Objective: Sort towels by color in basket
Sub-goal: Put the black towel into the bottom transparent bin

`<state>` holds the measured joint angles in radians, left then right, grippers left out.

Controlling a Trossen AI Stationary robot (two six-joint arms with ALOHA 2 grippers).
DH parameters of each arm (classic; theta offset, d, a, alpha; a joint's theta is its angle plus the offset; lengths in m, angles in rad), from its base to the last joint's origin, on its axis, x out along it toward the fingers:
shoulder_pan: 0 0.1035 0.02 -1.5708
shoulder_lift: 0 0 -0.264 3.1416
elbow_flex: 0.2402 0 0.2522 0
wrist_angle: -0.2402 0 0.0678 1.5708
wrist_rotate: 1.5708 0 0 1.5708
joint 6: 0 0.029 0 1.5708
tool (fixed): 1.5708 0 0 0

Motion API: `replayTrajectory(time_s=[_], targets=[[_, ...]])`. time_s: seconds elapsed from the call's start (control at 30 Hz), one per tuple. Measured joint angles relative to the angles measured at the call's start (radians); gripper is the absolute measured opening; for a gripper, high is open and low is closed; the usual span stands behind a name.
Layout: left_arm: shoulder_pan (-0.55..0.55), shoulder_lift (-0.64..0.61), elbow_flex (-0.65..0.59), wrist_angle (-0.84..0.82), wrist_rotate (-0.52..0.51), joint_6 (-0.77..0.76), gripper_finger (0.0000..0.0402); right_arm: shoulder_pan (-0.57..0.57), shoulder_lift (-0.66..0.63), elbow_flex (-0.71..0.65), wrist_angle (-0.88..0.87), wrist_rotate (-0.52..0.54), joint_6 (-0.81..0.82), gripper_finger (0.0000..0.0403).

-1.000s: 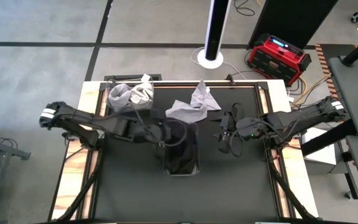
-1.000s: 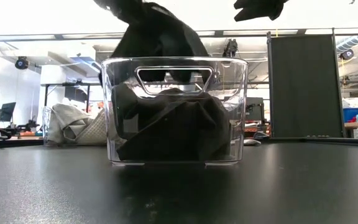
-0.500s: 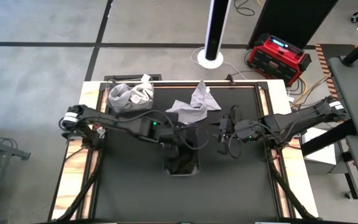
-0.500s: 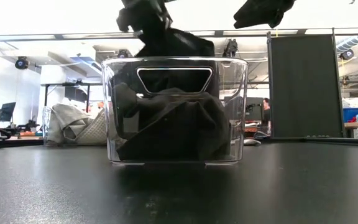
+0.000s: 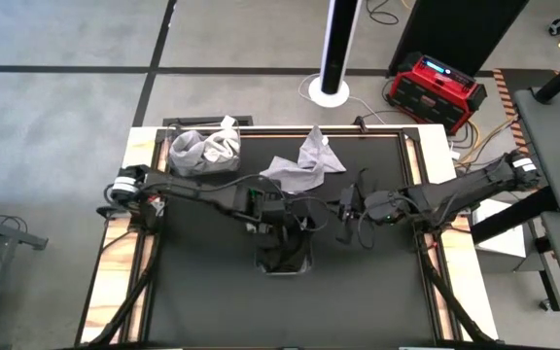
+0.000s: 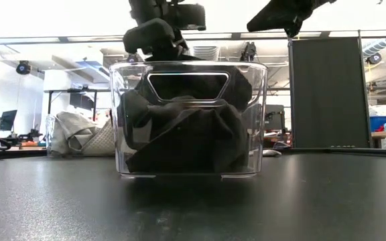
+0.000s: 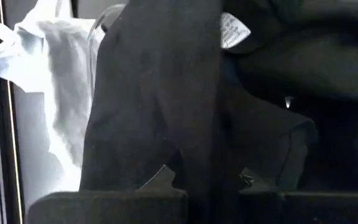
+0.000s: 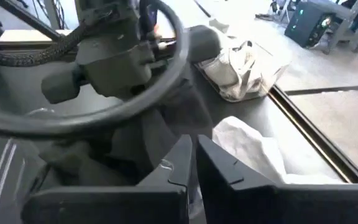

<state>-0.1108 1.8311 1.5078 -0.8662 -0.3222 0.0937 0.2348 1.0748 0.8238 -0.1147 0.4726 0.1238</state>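
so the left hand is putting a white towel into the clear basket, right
Not quite: the towel is black, not white. The low view shows dark cloth filling the clear basket under the left hand. One light towel lies on the table outside the basket, as the high view shows.

The towel's care tag (image 7: pixel 234 30) bears print too small to read.

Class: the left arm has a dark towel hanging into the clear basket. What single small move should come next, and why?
Probably open the left gripper to drop the black towel. It hangs over the clear basket, which already holds dark cloth. The right gripper waits beside it, jaws nearly closed.
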Motion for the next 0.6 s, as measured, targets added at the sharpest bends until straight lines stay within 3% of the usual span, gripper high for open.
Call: replayTrajectory(time_s=[0.27,0.6], targets=[[0.002,0.058,0.056,0.002,0.098,0.052,0.0004,-0.032,0.065,-0.027,0.077,0.000,0.000,0.0012],[0.007,0.125,0.104,-0.185,0.100,0.000,0.0005,-0.042,0.096,-0.028,0.075,0.001,0.019,0.0012]])
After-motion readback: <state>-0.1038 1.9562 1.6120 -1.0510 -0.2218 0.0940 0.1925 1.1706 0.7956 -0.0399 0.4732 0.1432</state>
